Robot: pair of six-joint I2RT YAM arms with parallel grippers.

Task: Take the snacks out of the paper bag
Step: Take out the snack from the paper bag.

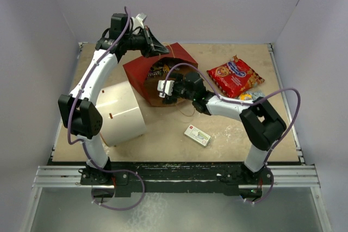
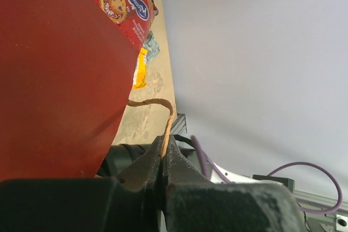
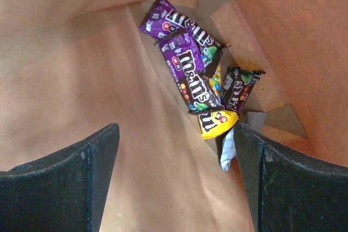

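Note:
The red paper bag [image 1: 183, 56] lies tipped with its mouth toward the arms. My left gripper [image 1: 156, 49] is shut on its thin twisted handle [image 2: 157, 103], pinched between the jaws, and the bag's red outside [image 2: 54, 80] fills the left side of the left wrist view. My right gripper [image 1: 166, 88] is open inside the bag mouth, over the brown kraft lining [image 3: 81, 69]. Ahead of its gripper opening [image 3: 176, 156] lie purple [image 3: 187, 63], brown [image 3: 236, 88] and yellow [image 3: 216, 122] candy packs and a pale wrapper [image 3: 227, 153], none held. The red cookie bag [image 1: 235, 75] lies on the table to the right.
A big white cylinder [image 1: 122, 113] lies left of the bag, beside the left arm. A small flat white-and-green box [image 1: 197, 135] lies near the front. A yellow and pale packet [image 1: 247, 96] lies by the right arm's elbow. Walls enclose the table on three sides.

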